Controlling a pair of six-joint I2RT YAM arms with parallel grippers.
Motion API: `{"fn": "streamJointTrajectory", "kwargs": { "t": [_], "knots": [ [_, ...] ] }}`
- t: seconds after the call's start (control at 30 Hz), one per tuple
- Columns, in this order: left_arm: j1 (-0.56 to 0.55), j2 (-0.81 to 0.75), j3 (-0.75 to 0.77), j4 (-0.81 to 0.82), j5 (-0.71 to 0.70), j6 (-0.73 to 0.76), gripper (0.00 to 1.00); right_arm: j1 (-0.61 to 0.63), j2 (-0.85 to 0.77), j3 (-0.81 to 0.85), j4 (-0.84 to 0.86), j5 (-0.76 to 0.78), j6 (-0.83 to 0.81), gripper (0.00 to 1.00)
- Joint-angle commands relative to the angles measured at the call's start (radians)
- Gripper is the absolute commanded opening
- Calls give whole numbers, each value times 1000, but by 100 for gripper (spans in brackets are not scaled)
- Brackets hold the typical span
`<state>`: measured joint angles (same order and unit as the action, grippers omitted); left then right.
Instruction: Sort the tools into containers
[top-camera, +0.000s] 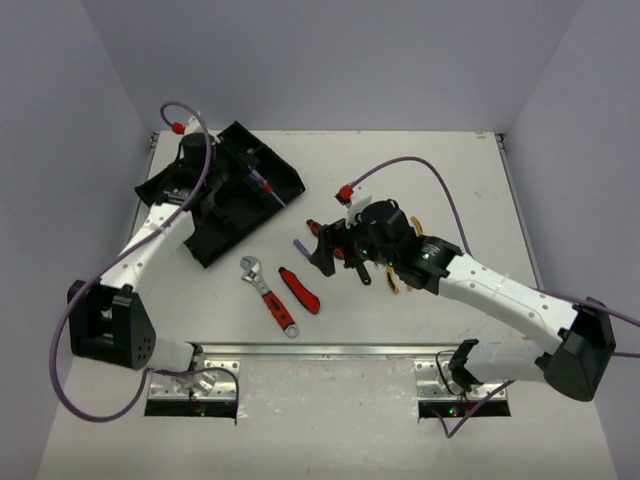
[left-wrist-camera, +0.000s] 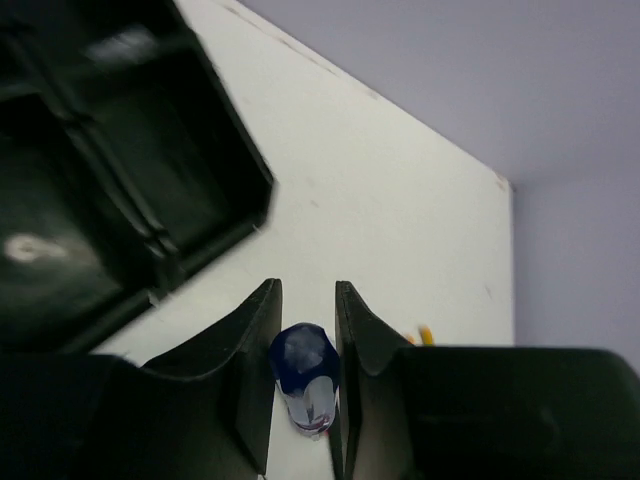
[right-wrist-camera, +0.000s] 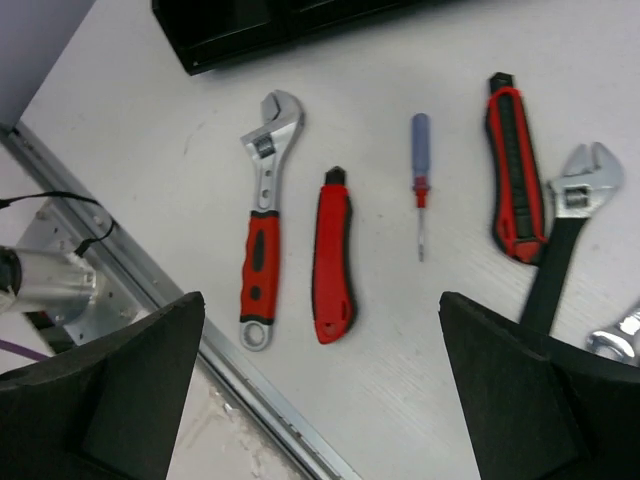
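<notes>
Currently a blue screwdriver (left-wrist-camera: 305, 372) is clamped by the left gripper (left-wrist-camera: 306, 300) at the tray (left-wrist-camera: 120, 200); it should be centred over one compartment before release. The right gripper (right-wrist-camera: 320, 380) is held wide, empty. Beneath it are counted three wrenches (right-wrist-camera: 265, 210), two knives (right-wrist-camera: 333, 255) and one loose screwdriver (right-wrist-camera: 420, 170).

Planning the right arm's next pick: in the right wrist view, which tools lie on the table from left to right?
red-handled adjustable wrench → red utility knife → blue-handled screwdriver → red-and-black utility knife → black-handled adjustable wrench → silver wrench
</notes>
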<state>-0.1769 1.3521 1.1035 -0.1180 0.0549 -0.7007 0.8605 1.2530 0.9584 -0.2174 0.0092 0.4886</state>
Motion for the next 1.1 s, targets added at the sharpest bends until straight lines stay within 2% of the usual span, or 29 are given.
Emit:
{"fn": "streamJointTrajectory", "kwargs": {
  "t": [0.0,0.13,0.27,0.33,0.47,0.67,0.73,0.77,0.87,0.97,1.07],
  "knots": [
    [161,196,260,-251,-346,45,0,-10,-112,-40,-70,177,-44,99],
    [290,370,484,-203,-426,80,0,-11,-187,-108,-84,146,-44,99],
    [315,605,779,-230,-540,207,0,-11,-226,-162,-87,119,-47,99],
    [316,675,849,-240,-556,252,0,-11,-240,-190,-80,111,-48,99],
    [316,762,881,-214,-567,282,2,-11,-247,-213,-56,94,-50,99],
    [314,820,845,-201,-469,250,6,-11,-210,-235,-6,45,-55,99],
    [311,819,833,-200,-429,229,14,-11,-189,-232,4,42,-52,99],
    [310,818,832,-200,-428,228,14,-11,-188,-230,4,41,-51,99],
    [309,810,858,-243,-358,204,64,-11,-141,-223,24,24,-52,99],
    [306,774,875,-272,-334,187,74,-11,-86,-208,33,38,-51,99],
    [304,672,862,-304,-291,162,79,-12,34,-141,36,43,-45,99]
  ]
}}
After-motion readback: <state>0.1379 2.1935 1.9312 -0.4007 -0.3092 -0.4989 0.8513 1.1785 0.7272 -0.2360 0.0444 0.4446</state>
